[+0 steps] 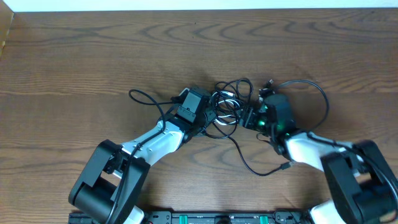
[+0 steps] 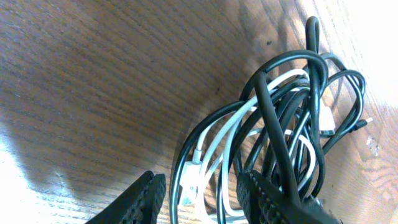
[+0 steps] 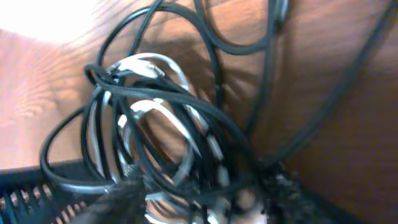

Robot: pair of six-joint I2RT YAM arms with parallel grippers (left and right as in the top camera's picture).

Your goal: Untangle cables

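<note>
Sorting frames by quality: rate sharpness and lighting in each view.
Overhead: sharp and evenly lit, cables small at mid-frame. Left wrist: cables crisp, bright glare on the table at lower left, left gripper's fingers dark and soft. Right wrist: whole picture blurred, washed out at top left, right gripper's fingers smeared.

Cables (image 1: pixel 227 99) lie tangled in one heap (black, white); loops straying outward.

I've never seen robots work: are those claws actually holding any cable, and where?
No. The left gripper and right gripper each straddle strands in the middle of the tangled cables, but no firm pinch shows.
</note>
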